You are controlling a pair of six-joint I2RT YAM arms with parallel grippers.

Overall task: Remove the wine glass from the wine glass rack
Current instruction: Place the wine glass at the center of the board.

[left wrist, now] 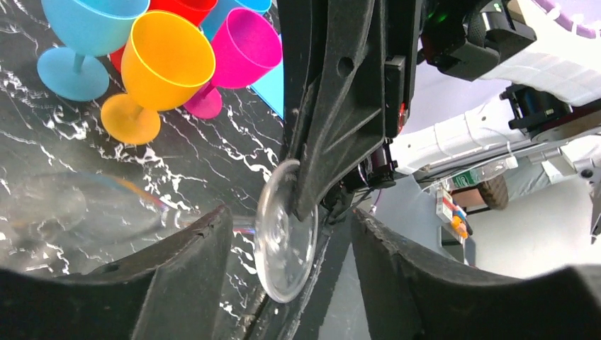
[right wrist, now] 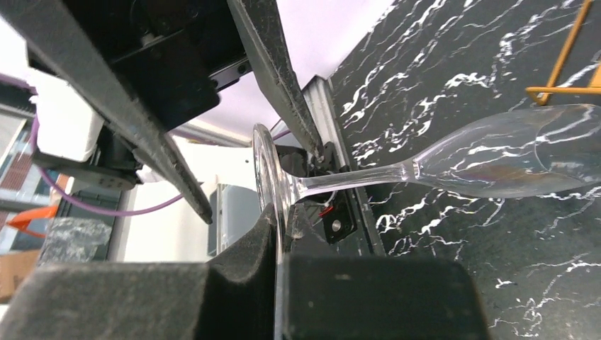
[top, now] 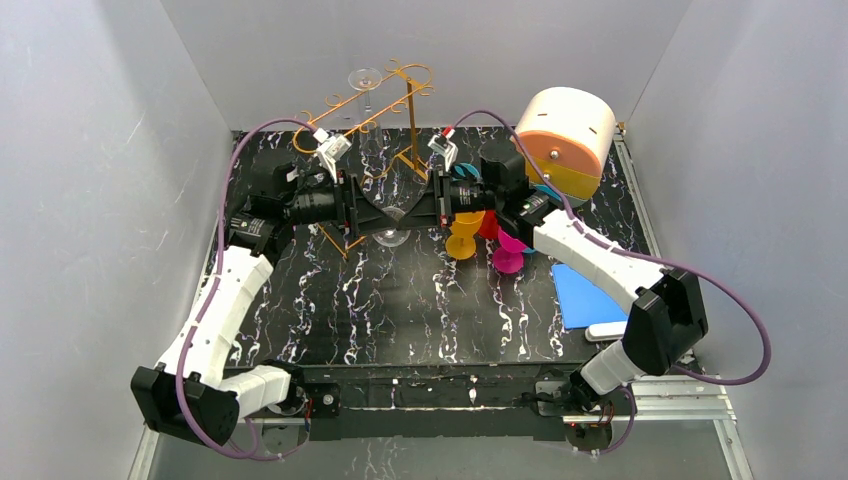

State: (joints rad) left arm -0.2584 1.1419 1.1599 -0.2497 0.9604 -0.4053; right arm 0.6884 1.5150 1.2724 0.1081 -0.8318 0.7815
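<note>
The wine glass (right wrist: 489,159) is already off the gold rack (top: 411,120) and hangs between the 2 arms in front of it: the right claw (right wrist: 278,237) is closed on the edge of its foot, while the left claw (left wrist: 289,216) stands open, 1 finger on each side of the foot. I judge this to be a handover, so next the left arm must close its claw on the foot. Both wrist views show the gaps beside the foot; only the top view shows the whole rack.
</note>
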